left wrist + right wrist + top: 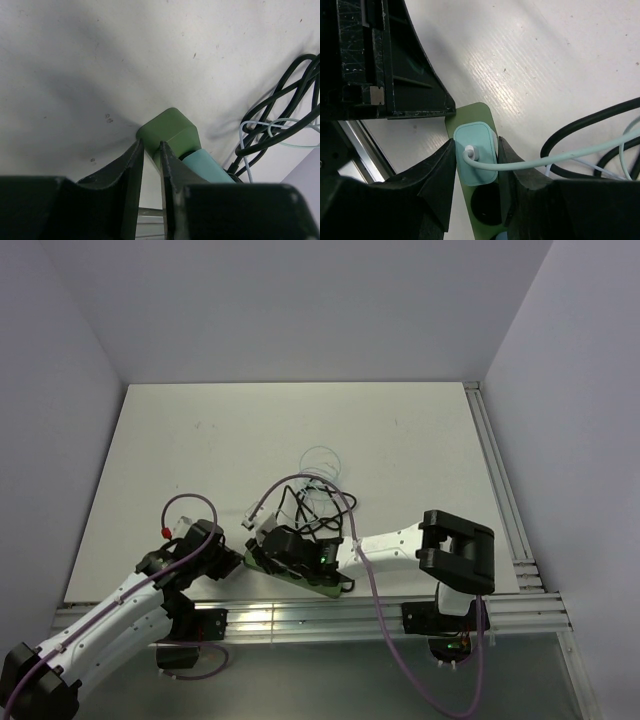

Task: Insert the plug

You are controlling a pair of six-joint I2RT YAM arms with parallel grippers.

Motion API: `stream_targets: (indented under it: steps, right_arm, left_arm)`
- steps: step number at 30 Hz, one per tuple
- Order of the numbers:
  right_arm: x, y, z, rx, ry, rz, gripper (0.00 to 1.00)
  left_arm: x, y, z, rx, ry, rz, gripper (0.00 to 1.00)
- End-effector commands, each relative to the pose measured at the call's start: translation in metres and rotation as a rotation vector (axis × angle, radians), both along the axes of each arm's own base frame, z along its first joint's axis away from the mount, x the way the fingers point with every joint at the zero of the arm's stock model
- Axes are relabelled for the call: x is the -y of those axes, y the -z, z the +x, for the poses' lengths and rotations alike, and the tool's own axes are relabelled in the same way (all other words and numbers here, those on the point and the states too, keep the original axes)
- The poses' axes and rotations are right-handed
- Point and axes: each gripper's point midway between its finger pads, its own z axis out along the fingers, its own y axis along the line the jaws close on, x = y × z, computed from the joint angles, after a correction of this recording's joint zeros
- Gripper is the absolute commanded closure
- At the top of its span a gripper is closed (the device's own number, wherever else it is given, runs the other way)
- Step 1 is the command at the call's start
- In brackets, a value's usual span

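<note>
Plug (476, 156) seems light, rigid, slick: our right gripper (476, 142) pinches its flanks atop the power strip (470, 112), whose end the left gripper's (151, 146) fingers meet, grip unclear.

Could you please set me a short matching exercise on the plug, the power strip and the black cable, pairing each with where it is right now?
Things:
1. mint plug
2. green power strip
3. black cable

Places:
A. loose loops on the table
B. in the right gripper, between its jaws
C. its end at the left gripper, at the tips of the jaws

Pairs: 1-B, 2-C, 3-A.
</note>
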Motion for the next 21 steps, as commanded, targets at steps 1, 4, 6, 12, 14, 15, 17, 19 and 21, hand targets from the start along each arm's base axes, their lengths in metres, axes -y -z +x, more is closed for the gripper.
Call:
stream_targets:
  steps: [1, 4, 6, 12, 14, 15, 17, 19, 21]
  right_arm:
    - [0.105, 0.148, -0.092, -0.401, -0.014, -0.421, 1.00]
    - [0.119, 0.167, -0.098, -0.431, 0.013, -0.416, 1.00]
    - [0.123, 0.171, -0.100, -0.404, 0.008, -0.437, 1.00]
    - [0.135, 0.167, -0.109, -0.411, 0.046, -0.419, 1.00]
    - [0.136, 0.164, -0.110, -0.411, 0.059, -0.411, 1.00]
    - [0.133, 0.160, -0.109, -0.410, 0.063, -0.400, 1.00]
    - [0.131, 0.149, -0.103, -0.384, 0.079, -0.404, 1.00]
    - [0.124, 0.134, -0.100, -0.375, 0.088, -0.367, 1.00]
    - [0.138, 0.138, -0.105, -0.409, 0.125, -0.386, 1.00]
  left_arm:
    - [0.005, -0.004, 0.003, 0.011, 0.010, -0.020, 0.75]
    - [0.006, -0.006, 0.005, 0.014, 0.018, -0.019, 0.75]
    - [0.005, -0.006, 0.005, 0.011, 0.019, -0.009, 0.75]
    - [0.007, -0.007, 0.005, 0.010, 0.023, -0.016, 0.76]
    - [0.004, -0.009, 0.005, 0.015, 0.012, -0.008, 0.76]
    - [0.004, -0.010, 0.005, 0.020, 0.013, -0.010, 0.76]
    - [0.004, -0.010, 0.004, 0.023, 0.012, -0.019, 0.76]
    - [0.003, -0.009, 0.003, 0.019, 0.009, -0.019, 0.76]
    - [0.002, -0.008, 0.001, 0.017, 0.005, -0.017, 0.76]
